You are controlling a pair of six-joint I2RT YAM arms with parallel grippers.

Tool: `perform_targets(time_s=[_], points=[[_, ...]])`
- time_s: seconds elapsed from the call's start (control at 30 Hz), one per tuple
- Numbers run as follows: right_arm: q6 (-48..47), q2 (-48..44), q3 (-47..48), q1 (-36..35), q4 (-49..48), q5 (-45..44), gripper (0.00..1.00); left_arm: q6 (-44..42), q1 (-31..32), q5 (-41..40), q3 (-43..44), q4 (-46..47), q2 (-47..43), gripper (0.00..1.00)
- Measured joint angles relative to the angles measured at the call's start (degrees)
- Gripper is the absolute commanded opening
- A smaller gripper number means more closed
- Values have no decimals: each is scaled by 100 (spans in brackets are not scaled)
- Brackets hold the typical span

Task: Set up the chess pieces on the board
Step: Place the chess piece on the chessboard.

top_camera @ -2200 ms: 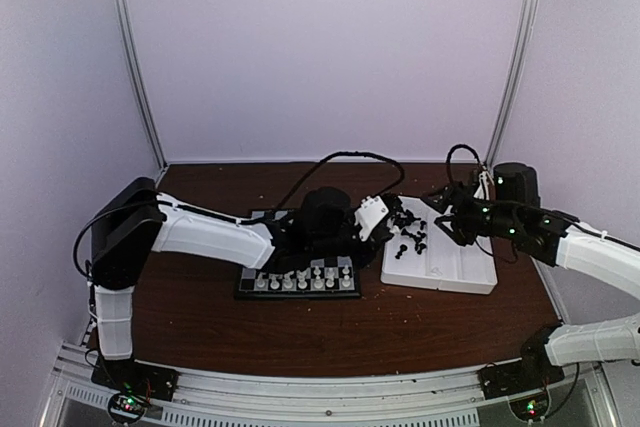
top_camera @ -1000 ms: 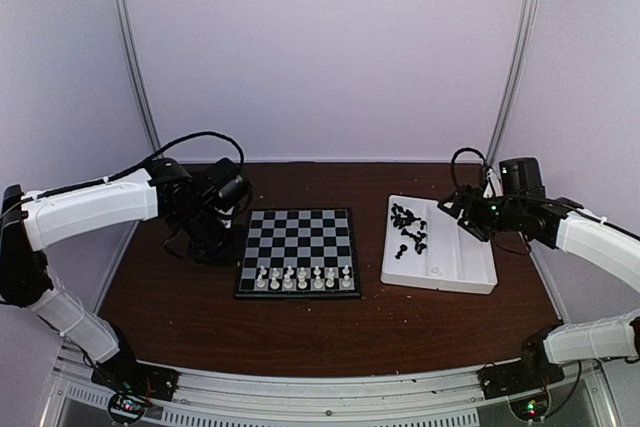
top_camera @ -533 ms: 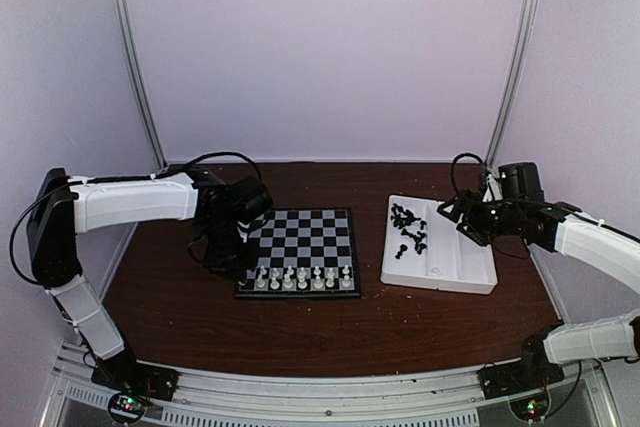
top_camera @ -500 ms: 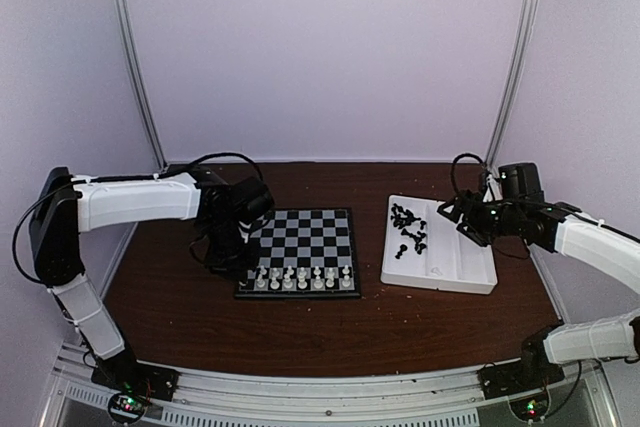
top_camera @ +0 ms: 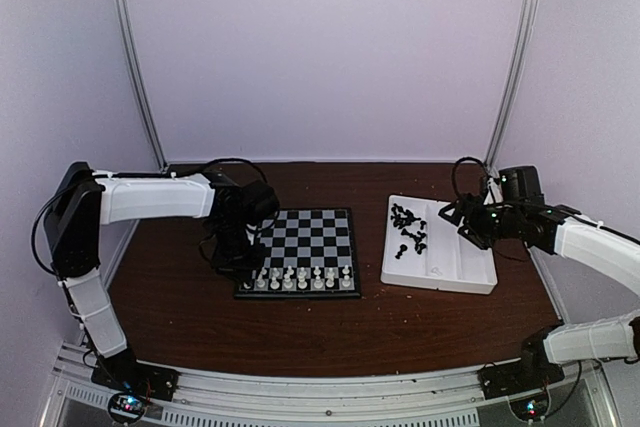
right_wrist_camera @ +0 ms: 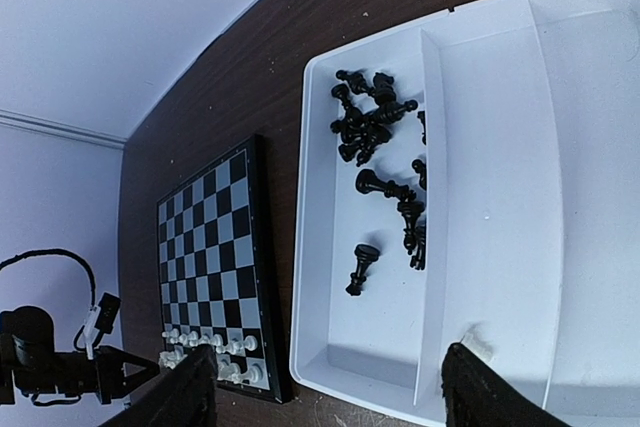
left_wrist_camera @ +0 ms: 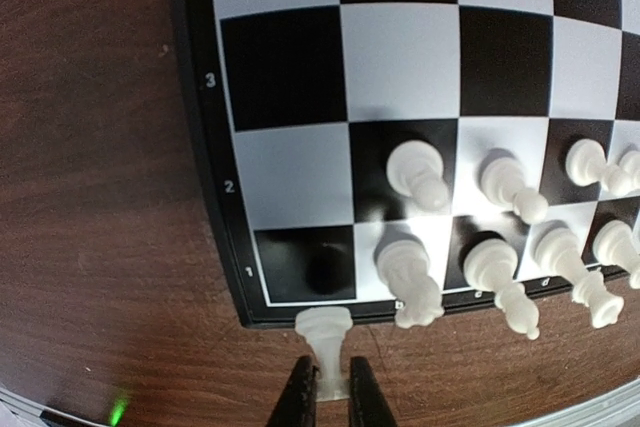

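Left pincer pinching a white piece at the board lower-left corner.
Piece sits over the black rim beside the bare corner square; other white pieces fill the lower rows, upper squares free. Right pincer spread over tray, black pieces heaped upper left.

Top view looks down from behind both arms. Left wrist view sits close above the board ahead of its jaws; right wrist view shares it from afar.

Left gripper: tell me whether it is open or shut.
The left gripper is shut on a white chess piece: its jaws pinch it just off the board's corner.
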State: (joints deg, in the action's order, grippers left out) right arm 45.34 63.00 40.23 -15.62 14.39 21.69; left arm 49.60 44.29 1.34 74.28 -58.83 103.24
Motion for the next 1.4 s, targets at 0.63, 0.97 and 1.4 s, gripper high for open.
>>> perform_targets(time_s=[0.63,0.97,1.4], points=[[4,0,-24,72,-15,4,76,-24,-181,107,127,28,284,5],[7,0,-44,103,-61,44,76,-28,-229,190,129,31,286,15],[11,0,-48,131,-92,107,76,-66,-284,260,129,35,286,21]])
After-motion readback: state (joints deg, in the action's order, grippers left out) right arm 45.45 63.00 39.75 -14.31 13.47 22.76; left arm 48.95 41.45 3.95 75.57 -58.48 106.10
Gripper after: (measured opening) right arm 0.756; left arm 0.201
